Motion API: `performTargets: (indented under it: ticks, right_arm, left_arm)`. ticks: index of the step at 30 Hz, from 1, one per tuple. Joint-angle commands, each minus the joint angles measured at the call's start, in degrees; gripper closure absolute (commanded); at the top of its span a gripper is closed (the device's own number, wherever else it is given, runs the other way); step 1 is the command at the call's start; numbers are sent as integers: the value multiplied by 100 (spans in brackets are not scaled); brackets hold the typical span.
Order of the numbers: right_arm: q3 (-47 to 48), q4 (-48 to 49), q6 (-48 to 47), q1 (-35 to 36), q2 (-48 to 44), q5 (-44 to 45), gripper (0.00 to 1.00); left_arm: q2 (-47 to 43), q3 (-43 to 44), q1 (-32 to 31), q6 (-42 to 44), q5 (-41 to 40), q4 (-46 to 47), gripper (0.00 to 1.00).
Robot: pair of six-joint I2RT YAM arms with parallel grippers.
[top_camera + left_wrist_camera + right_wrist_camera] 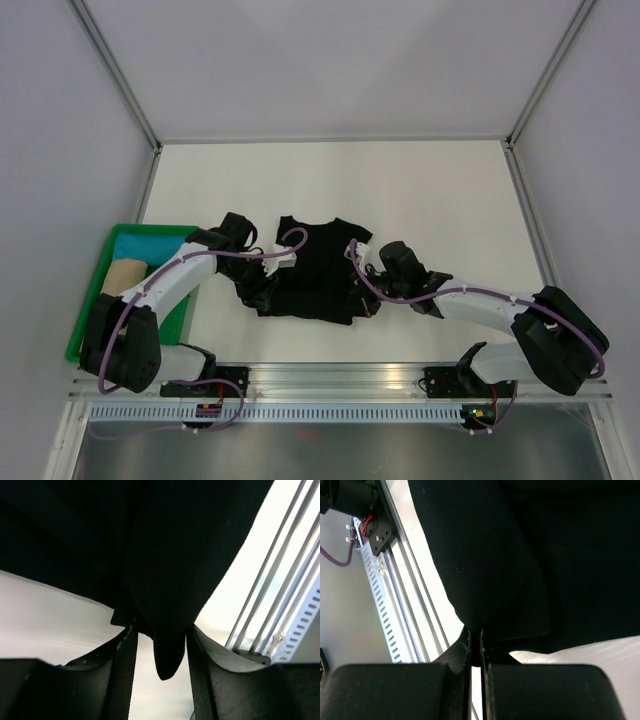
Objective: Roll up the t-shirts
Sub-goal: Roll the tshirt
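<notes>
Bin: green plastic bin [88,310], rectangular with a raised rim, at the near-left corner of the desk [440,200].
Bin contents: tan roll [124,276], a stubby cloth cylinder, at the near end; turquoise cloth [155,243], smooth and flat-looking, fills the far end, touching the tan roll.
Near edge: ribbed aluminium rail [340,378] runs along the front; both arm bases are bolted to it.
Left gripper [258,297]: at the shirt's near-left corner; the wrist view shows the gripper [161,630] with jaws narrow, a hanging fold of black cloth loose between them.
Right gripper [362,300]: at the shirt's near-right corner; the wrist view shows the gripper [475,635] with jaws almost together, clamping a thin cloth edge.
Black t-shirt [312,262]: matte, soft knit, short-sleeved; spread roughly flat mid-desk, close to the near edge, collar toward the far edge, near hem rumpled and lifted at both corners.
Desk: smooth white top.
Far side: plain pale walls [330,70] with metal corner posts.
</notes>
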Motion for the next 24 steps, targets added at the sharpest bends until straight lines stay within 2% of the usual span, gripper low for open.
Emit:
performTargets:
  ticks: [1,3,4,6,7,10,14,19,22,24]
  right_arm:
    - [292,152,-21,-158,87,-334,100]
    - [265,196,5,-228,131,-448,100]
    - [257,179,5,-246,166,-474,100]
    - [239,170,5,-351,210,-588,100]
    - [221,196,23,-395,219,-641,100]
    - [195,188,23,-571,211,-809,100]
    - [151,-592,-135,-563,-79,-677,100]
    - [-209,-569,303,-291,-483,-1290,100]
    - [-289,-481,304,-299,-563,-1336,100]
    - [-149,-472,208,-500,-249,-1345,100]
  left_arm:
    - [-156,80,54,-448,228,531,51]
    - [-104,88,54,-526,255,689,56]
    - [-8,123,63,-544,255,733,64]
    - [125,237,63,-632,255,733,70]
    - [169,255,80,-650,255,733,81]
    - [257,282,98,-659,255,690,97]
    - [-320,150,98,-352,343,-133,98]
    - [-1017,-87,81,70,790,-1128,98]
    - [-974,-158,89,-192,511,-744,97]
    - [-677,-132,98,-385,301,-490,96]
